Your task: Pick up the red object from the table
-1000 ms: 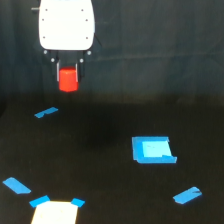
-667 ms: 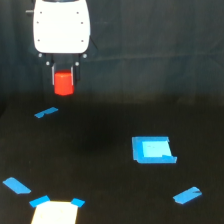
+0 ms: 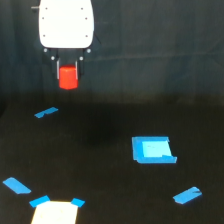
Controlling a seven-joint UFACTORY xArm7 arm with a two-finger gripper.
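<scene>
Exterior view: the white-bodied hand (image 3: pixel 68 70) hangs high above the dark worktop (image 3: pixel 100 150), its fingers pinching the red object (image 3: pixel 68 77) between them, clear of the surface. Directly below and a little toward the exterior view's left of the hand lies a small blue tape strip (image 3: pixel 46 112). Lower, toward the exterior view's right, sits a blue square patch (image 3: pixel 153 150), with a paler centre. Far beneath the hand, at the near edge, a pale rectangle (image 3: pixel 55 213) lies flat.
</scene>
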